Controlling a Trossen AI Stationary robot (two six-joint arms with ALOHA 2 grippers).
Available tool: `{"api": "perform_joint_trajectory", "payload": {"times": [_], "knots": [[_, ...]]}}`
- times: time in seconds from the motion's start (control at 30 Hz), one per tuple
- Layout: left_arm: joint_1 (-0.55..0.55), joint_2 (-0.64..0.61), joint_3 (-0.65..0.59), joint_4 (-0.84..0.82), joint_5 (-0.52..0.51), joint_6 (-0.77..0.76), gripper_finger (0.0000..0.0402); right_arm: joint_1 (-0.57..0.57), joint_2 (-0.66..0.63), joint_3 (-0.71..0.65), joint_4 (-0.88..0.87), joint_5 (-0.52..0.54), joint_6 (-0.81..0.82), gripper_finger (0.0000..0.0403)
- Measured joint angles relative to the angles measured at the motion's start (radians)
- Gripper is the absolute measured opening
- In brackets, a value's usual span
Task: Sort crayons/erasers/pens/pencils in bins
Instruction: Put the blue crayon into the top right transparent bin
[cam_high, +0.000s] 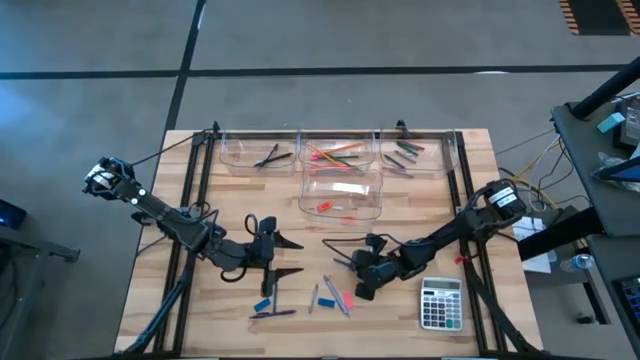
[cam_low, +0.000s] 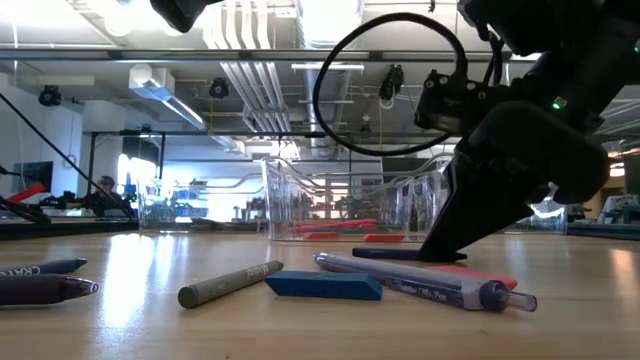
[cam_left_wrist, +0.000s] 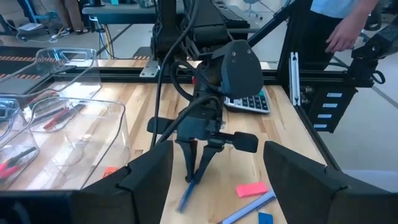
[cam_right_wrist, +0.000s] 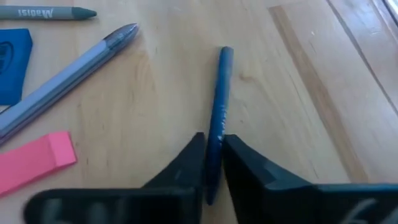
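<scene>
The blue crayon (cam_right_wrist: 216, 118) lies flat on the table, pinched between my right gripper's (cam_right_wrist: 213, 163) 2 fingers. Just beside them lie a pink eraser (cam_right_wrist: 34, 163), a blue eraser (cam_right_wrist: 13, 63), a grey pen (cam_right_wrist: 68, 68) and a crayon (cam_right_wrist: 46, 12), all unsorted. Beyond, the bins (cam_high: 340, 196) already hold several pieces. My left gripper (cam_high: 283, 256) waits, spread wide.

We see a grey floor (cam_high: 400, 40) crossed by dark lines, ceiling pipes (cam_low: 245, 85), and a bright window (cam_low: 190, 175) at left.
</scene>
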Motion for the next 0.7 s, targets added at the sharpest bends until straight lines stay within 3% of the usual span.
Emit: {"api": "perform_joint_trajectory", "payload": {"times": [0.1, 0.37, 0.7], "knots": [[0.0, 0.0, 0.0, 0.0, 0.0, -0.001, 0.0237, 0.0, -0.008, -0.002, -0.005, -0.001, -0.01, 0.0019], [0.0, 0.0, 0.0, 0.0, 0.0, -0.001, 0.0237, -0.003, -0.156, -0.013, -0.081, 0.006, -0.065, 0.0015], [0.0, 0.0, -0.001, -0.001, 0.0, -0.001, 0.0237, -0.017, -0.551, -0.01, -0.473, 0.317, -0.064, 0.0014]]}}
